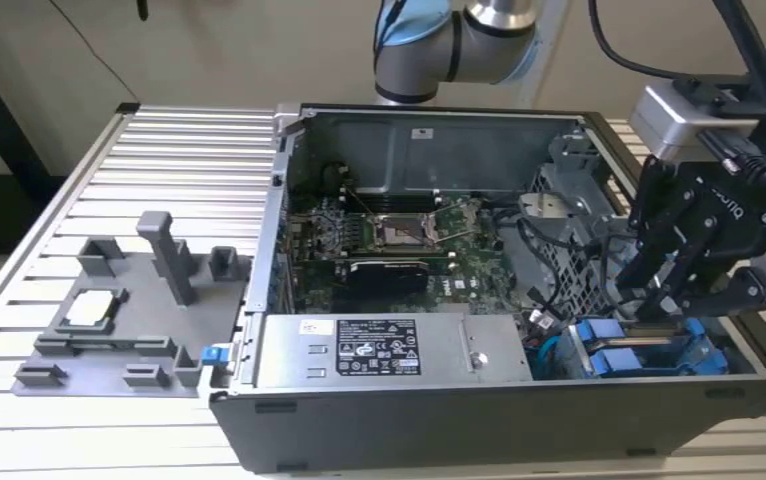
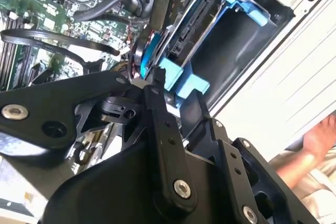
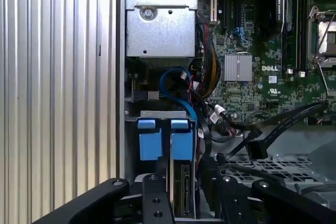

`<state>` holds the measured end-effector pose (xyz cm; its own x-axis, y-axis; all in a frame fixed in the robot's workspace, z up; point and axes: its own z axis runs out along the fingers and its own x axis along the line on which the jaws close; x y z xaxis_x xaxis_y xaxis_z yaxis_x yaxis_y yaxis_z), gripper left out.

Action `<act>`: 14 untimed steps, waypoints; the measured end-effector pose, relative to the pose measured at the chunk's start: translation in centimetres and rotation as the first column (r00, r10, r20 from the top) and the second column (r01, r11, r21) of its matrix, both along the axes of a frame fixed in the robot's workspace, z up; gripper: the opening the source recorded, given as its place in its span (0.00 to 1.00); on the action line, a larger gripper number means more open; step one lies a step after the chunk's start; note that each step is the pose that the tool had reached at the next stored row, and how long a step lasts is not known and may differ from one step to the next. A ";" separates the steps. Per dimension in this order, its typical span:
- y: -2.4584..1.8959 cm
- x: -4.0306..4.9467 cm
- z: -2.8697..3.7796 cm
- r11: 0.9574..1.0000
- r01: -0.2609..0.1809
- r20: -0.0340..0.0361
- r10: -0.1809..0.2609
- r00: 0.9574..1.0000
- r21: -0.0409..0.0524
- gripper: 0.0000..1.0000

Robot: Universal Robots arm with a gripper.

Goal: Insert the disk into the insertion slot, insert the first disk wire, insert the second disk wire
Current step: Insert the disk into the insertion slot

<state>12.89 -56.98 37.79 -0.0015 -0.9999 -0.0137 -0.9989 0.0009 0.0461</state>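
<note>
Exterior view, from its left: a grey fixture plate (image 1: 110, 335) with upright posts lies on the ribbed metal worktop (image 1: 156, 150), and a small square chip (image 1: 94, 307) sits in one of its pockets. Just beside the plate stands the open computer case (image 1: 423, 125), its side panel off. Inside, the green motherboard (image 1: 390, 240) fills the middle, and the grey labelled power-supply box (image 1: 383, 350) sits along the near wall. Toward the exterior view's right, in the case's near corner, is the drive bay (image 1: 710, 360) with its bright blue plastic. The black tool (image 1: 663, 312) reaches down into that bay from the arm (image 1: 457, 45), which rises behind the case's far wall.

In the first wrist view the disk (image 3: 181, 145) stands on edge in the bay, its blue carrier tab just beside a second blue tab (image 3: 149, 142). The tool's fingers (image 3: 157, 187) are narrow, one on each side of the disk, and are part open, not holding it. A blue cable (image 3: 169, 74) curves from beside the power-supply box down toward the disk's carrier. In the second wrist view a person's hand (image 2: 321, 137) shows beyond the case's outer wall.
</note>
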 end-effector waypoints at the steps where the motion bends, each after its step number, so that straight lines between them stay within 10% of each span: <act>1: 0.00 0.00 0.45 1.000 0.000 0.000 0.000 1.000 0.000 0.40; 8: 0.36 -0.06 2.32 1.000 0.000 0.007 0.000 1.000 0.000 0.40; 14: 0.71 -0.39 2.33 1.000 -0.001 0.110 -0.001 0.994 0.024 0.40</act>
